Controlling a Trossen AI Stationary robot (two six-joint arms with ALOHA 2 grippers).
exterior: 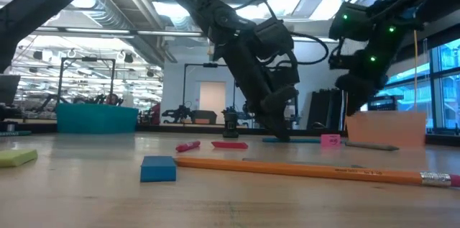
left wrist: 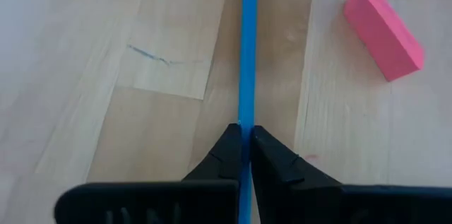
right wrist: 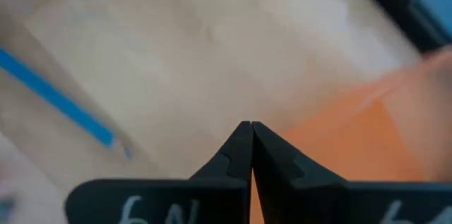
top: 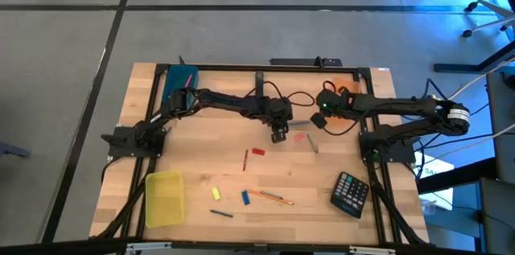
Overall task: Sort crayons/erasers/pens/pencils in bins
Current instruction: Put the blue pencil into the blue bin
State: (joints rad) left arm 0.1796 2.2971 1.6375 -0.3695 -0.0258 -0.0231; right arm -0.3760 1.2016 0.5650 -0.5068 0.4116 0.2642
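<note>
The left gripper [left wrist: 245, 133] is down at the middle of the bench [top: 201, 174], clenched on a thin blue stick [left wrist: 246, 54] that lies flat on the wood, with a pink eraser [left wrist: 383, 29] just beside it. The right gripper [right wrist: 246, 131] hangs empty, fingers pressed together, by the orange bin [exterior: 387, 129] at the far right. The teal bin [top: 179, 80] sits far left, the yellow bin [top: 164, 198] near left.

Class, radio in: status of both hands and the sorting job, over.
Left hand shut on blue stick, mid-table. Right hand shut, empty, by orange bin. Pink eraser close beside the stick, not touching.
</note>
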